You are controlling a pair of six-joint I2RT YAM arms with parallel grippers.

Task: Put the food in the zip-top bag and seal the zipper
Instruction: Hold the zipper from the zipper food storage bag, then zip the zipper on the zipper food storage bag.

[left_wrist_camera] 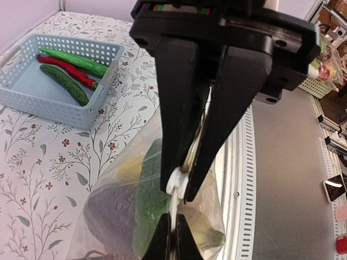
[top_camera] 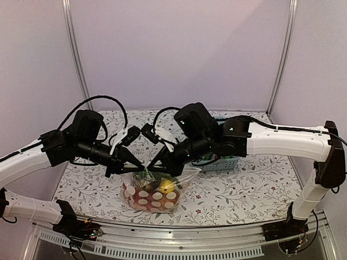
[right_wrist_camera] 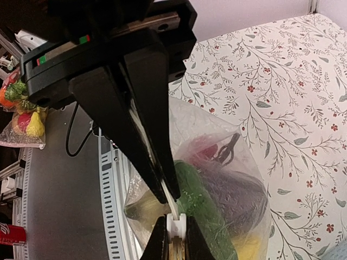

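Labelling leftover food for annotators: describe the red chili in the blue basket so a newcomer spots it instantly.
Find the light-blue slotted basket on the floral tablecloth, apart from the zip-top bag. Three long pieces lie side by side inside it; the red chili is the middle one. It alone is red, and it is thinner than the green pieces flanking it.

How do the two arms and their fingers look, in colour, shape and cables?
The left arm and the right arm have white links and bulky black joints, with thin black cables looping above. The left gripper and the right gripper are black, with small red and green marks and two long tapering fingers.
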